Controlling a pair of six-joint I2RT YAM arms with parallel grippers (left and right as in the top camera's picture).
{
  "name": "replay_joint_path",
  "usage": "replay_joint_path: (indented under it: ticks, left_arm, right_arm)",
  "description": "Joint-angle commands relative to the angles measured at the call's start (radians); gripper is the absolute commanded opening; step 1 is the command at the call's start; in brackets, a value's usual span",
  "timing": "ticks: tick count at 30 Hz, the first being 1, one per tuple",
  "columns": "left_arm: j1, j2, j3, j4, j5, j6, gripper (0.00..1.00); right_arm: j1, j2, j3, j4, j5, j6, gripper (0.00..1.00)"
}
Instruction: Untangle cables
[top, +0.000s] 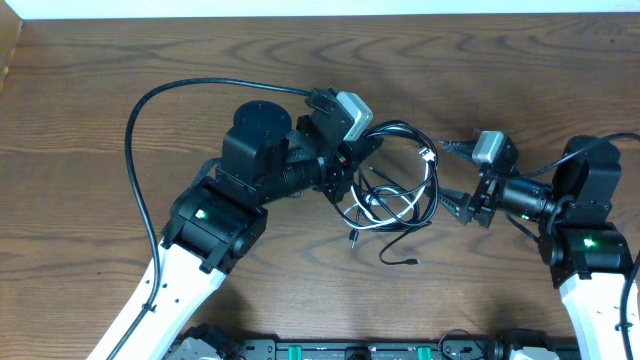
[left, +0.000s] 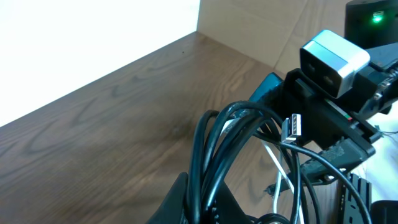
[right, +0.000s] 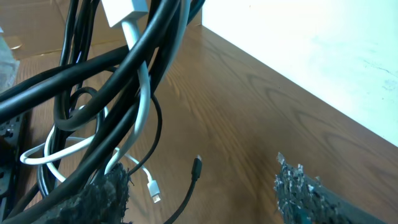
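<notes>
Overhead, tangled cables (top: 397, 208), left jaws gripping them, right jaws apart

I see the cables (top: 390, 208) tangled in one loose bundle at mid-tabletop (top: 300, 60): several thin black cords looped through each other, with one white cord (right: 142, 93) threaded among them. Part of the bundle hangs raised, and a black plug end (right: 196, 165) hangs above the wood.

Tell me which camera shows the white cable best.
Right wrist: the white cable runs close up, plug and loops clear. Overhead shows only thin white loops among black cables; left wrist, a short stretch.
</notes>
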Motion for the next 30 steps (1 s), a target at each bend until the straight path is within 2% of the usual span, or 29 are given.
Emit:
replay_joint_path:
  ticks: [1,11,17,22,30]
  left_arm:
    - [0.007,-0.019,0.024,0.003,-0.022,0.007,0.08]
    - [0.02,-0.019,0.024,0.003,-0.042,0.006,0.07]
    - [0.018,-0.014,0.024,0.004,0.111,0.005,0.07]
    - [0.01,-0.009,0.024,0.004,0.246,0.005,0.07]
    - [-0.026,-0.009,0.024,0.004,0.285,0.002,0.07]
  right_arm:
    - [-0.001,-0.002,0.013,-0.002,-0.029,-0.008,0.75]
    - [-0.002,-0.002,0.013,-0.027,-0.018,-0.007,0.74]
    - [0.0,-0.002,0.013,-0.014,-0.047,-0.008,0.75]
    - [0.0,-0.002,0.013,0.009,-0.047,-0.008,0.72]
    - [0.0,-0.002,0.013,0.042,-0.047,-0.007,0.66]
